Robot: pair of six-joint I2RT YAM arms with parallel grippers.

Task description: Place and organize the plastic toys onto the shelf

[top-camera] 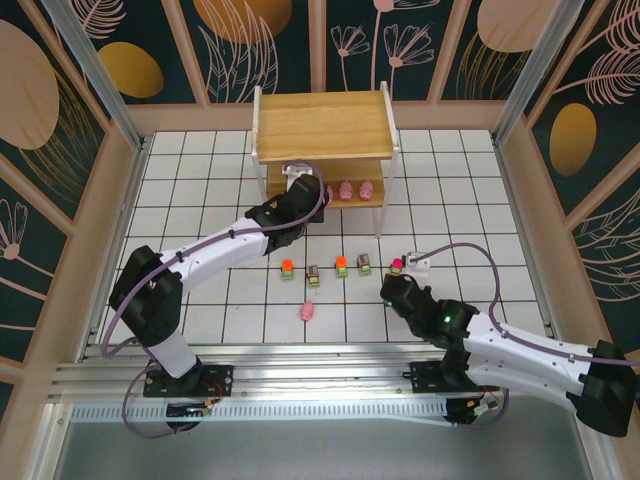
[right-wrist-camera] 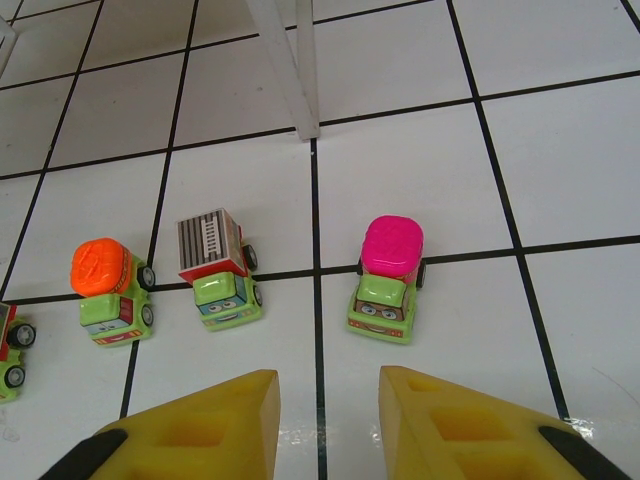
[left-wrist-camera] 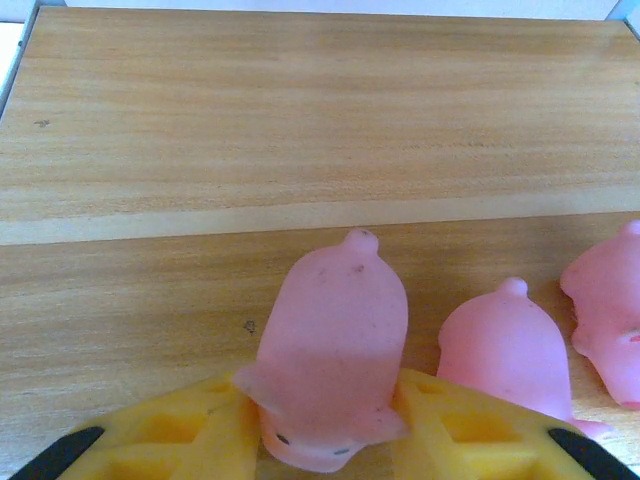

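My left gripper [left-wrist-camera: 325,392] [top-camera: 298,181] reaches into the lower tier of the wooden shelf [top-camera: 320,125]. Its yellow fingers [left-wrist-camera: 170,430] lie against both sides of a pink pig [left-wrist-camera: 335,350] that rests on the shelf board [left-wrist-camera: 300,120]. Three more pigs [left-wrist-camera: 505,345] [left-wrist-camera: 610,310] stand to its right on the same board. Another pig [top-camera: 308,311] lies on the tiled floor. Several little green vehicles stand in a row in front of the shelf. My right gripper [right-wrist-camera: 328,385] [top-camera: 393,285] hovers just short of the magenta-topped vehicle [right-wrist-camera: 388,275], open and empty.
A striped-top vehicle [right-wrist-camera: 215,265] and an orange-topped one [right-wrist-camera: 110,285] stand left of the magenta one, with another [right-wrist-camera: 8,350] at the frame's edge. A white shelf leg [right-wrist-camera: 295,70] stands beyond them. Patterned walls enclose the tiled table [top-camera: 180,200].
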